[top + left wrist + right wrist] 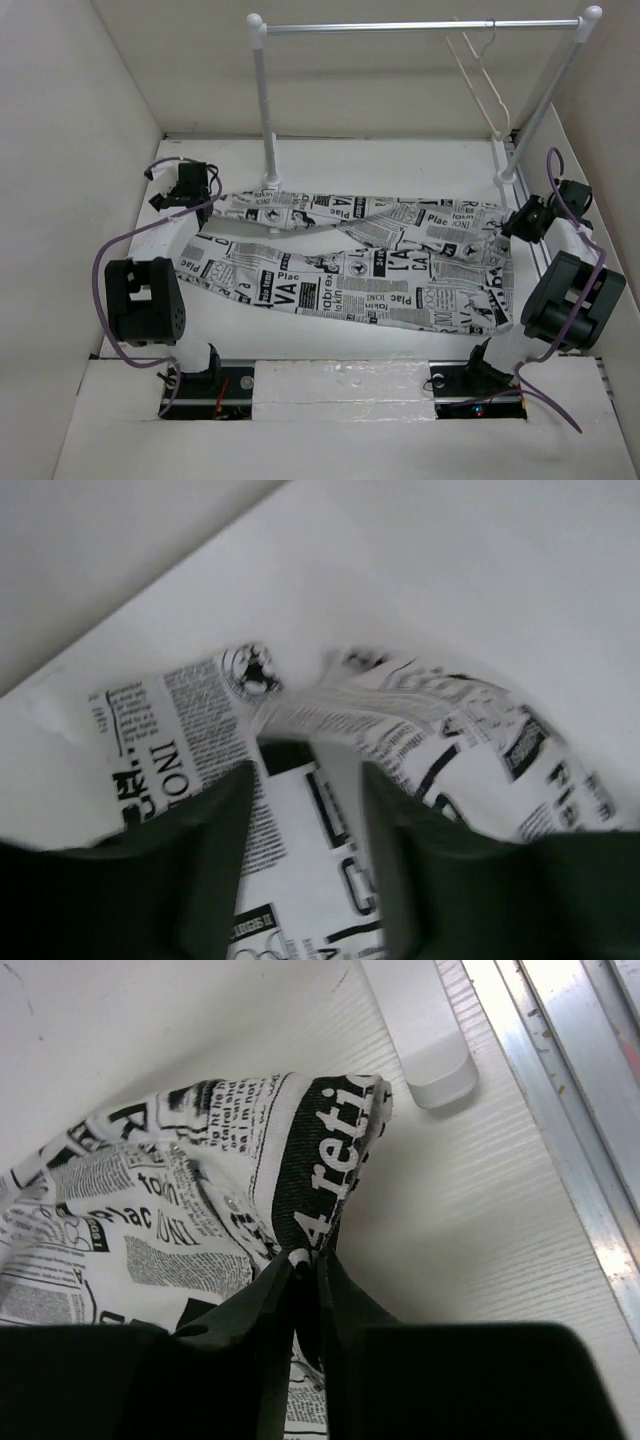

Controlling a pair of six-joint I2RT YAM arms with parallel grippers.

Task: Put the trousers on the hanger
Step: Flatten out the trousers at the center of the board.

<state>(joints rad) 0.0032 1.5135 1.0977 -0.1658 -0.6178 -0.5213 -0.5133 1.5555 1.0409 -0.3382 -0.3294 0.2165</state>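
Note:
The trousers (350, 265), white with black newspaper print, lie spread flat across the table. The leg ends are at the left and the waist at the right. The hanger (487, 85), thin and cream, hangs by its hook from the rail at the far right. My left gripper (208, 200) is low over the leg ends. In the left wrist view its jaws (310, 810) stand apart and empty, with the cloth (300, 860) below them. My right gripper (512, 228) is shut on the waist edge of the trousers (310, 1160), pinched at the fingertips (305, 1265).
A clothes rail with white posts (264, 110) and a metal bar (420, 27) stands at the back. Its right post's foot (435, 1060) and an aluminium track (570, 1130) lie close beside my right gripper. White walls enclose the table on the left, back and right.

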